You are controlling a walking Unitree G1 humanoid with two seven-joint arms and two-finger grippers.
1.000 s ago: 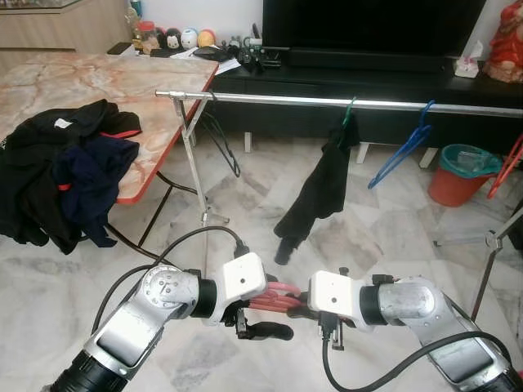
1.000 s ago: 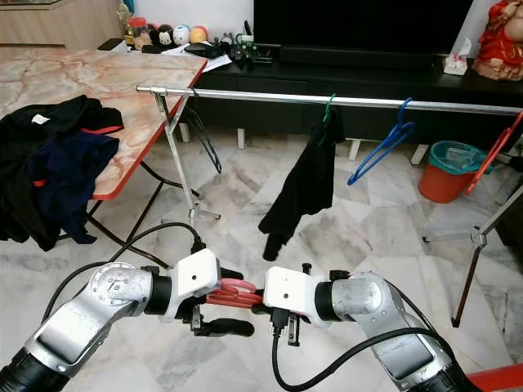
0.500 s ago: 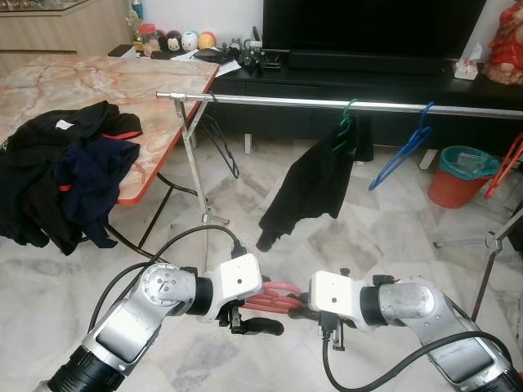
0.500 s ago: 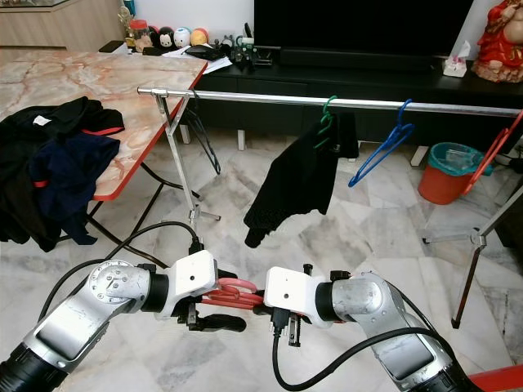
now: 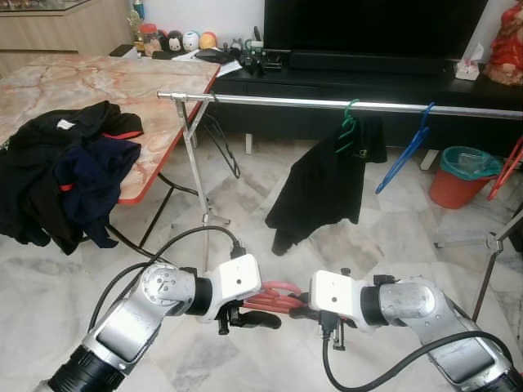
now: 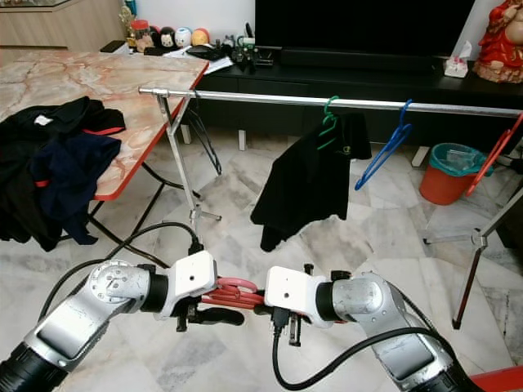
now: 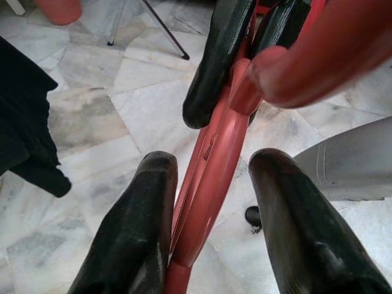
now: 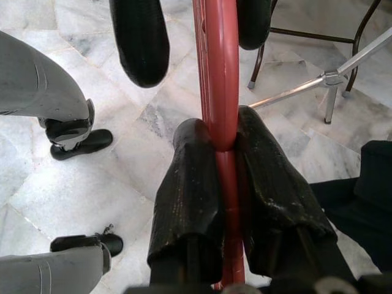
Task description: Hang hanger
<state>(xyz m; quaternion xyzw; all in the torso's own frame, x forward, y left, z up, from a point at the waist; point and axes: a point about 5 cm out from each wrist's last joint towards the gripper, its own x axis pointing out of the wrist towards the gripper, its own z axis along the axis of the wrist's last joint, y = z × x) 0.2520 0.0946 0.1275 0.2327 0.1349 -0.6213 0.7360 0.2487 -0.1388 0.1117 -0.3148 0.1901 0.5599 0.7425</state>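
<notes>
Grippers meet low over the floor (image 5: 409,237), well short of the rail (image 5: 327,102). Right gripper (image 8: 225,144) is pinched tight on the red hanger (image 5: 274,296), both fingers (image 8: 187,184) pressed against the bar. Left gripper (image 7: 211,184) has its fingers (image 7: 138,214) spread apart, one either side of the hanger; the left one looks like it brushes the bar, the other sits clear of it. So the hanger stretches between the two wrists, down in front of the robot, nowhere near the rail.

Up on the rail, a green hanger (image 5: 348,126) carries a black shirt (image 5: 323,192) around the middle. A blue hanger (image 5: 404,147) hangs just right of it, tilted. Another red hanger (image 5: 508,167) peeks in at the rail's far right end, and a thin black one (image 5: 222,147) dangles near the left end by the stand leg.

Left of the rail there's a marble-top table (image 5: 106,82) with dark clothes (image 5: 65,175) heaped on its near edge. Below the rail's right end sits a red bucket (image 5: 462,175). Behind the rail is a TV (image 5: 368,24) on a low black unit.
</notes>
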